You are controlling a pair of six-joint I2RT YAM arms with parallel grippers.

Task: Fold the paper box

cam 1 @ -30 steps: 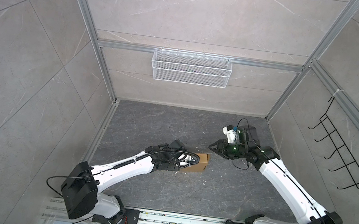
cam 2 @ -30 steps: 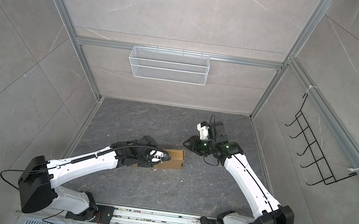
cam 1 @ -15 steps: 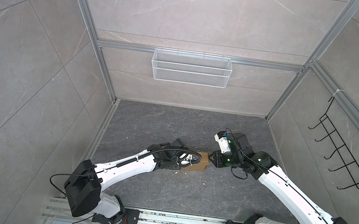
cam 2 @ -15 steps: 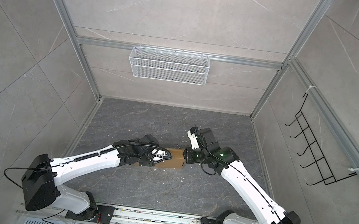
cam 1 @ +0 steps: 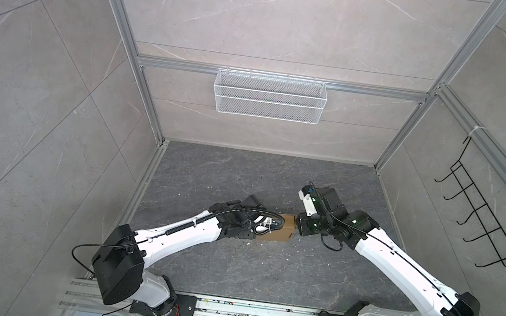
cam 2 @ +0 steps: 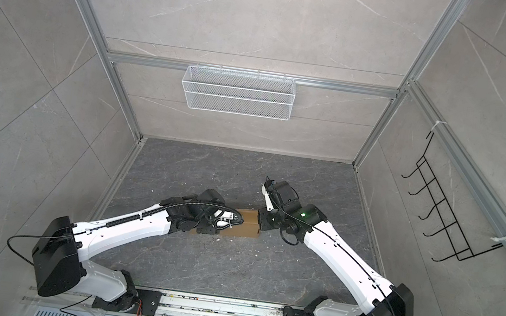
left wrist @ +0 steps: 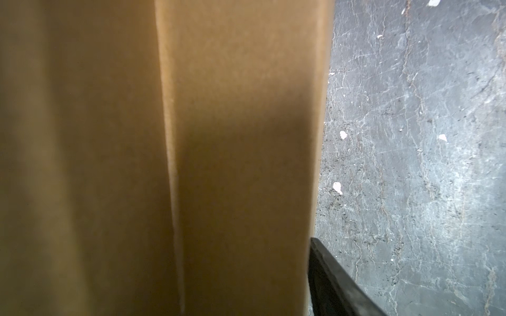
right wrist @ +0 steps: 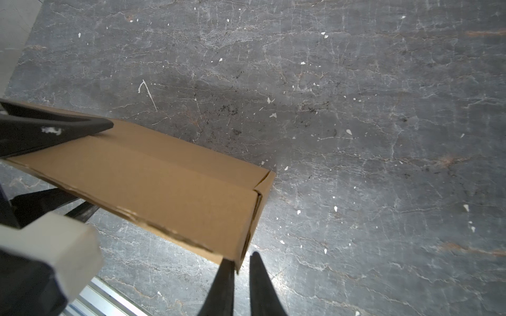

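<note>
The paper box [cam 1: 281, 231] lies on the dark stone-look bench [cam 1: 242, 177], a little near of centre. Its long axis runs left to right, and it looks folded shut into its shallow form. The left fingers [right wrist: 54, 128] straddle its left part across the width, one along the far edge and one against the near side, and they appear to clasp it.

The right fingers [right wrist: 257, 279] sit at the box's right end, seemingly by the near corner, so the box stretches away from them to the left. They stand nearly together with a slim gap. The corner of the end wall [right wrist: 265, 191] lies at that gap, but whether they already pinch it I cannot tell.

The seam at that end gapes slightly, so seating the end wall is probably what remains. The right arm is the nearer one for that, with the left bracing against a leftward push.

Nothing stands between fingers and box; only white flecks [right wrist: 349, 132] dot the bench. The white wire mesh basket [cam 1: 269, 101] on the far wall and the black hook rack [cam 1: 485, 226] on the right wall are well apart.
</note>
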